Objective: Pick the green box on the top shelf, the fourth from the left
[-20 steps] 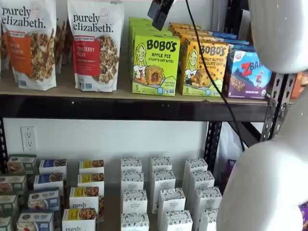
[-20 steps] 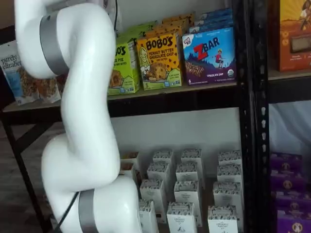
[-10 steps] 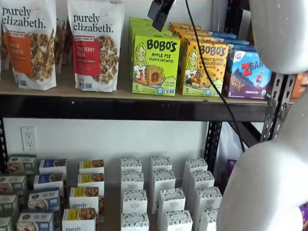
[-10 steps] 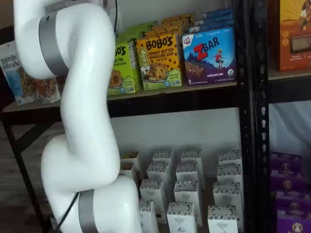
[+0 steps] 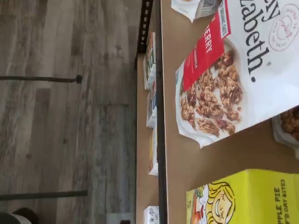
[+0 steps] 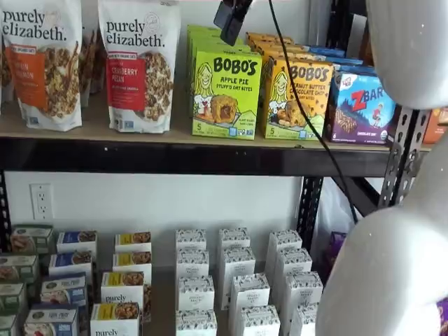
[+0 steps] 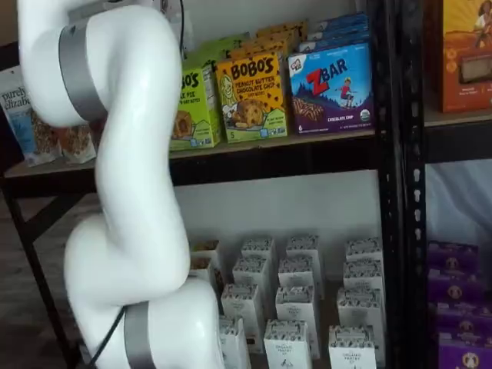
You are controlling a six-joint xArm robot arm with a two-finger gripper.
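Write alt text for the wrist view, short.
A top shelf seen from above, picture turned on its side: a green box with a cartoon blonde girl stands near a white granola bag with a red label. Past the black shelf edge, lower-shelf boxes and a grey wood floor show; no pincer in this view.

Granola pouch (image 5: 233, 70) flat-faced beside the green box (image 5: 247, 198) on the top shelf (image 5: 187, 158), perhaps just apart.
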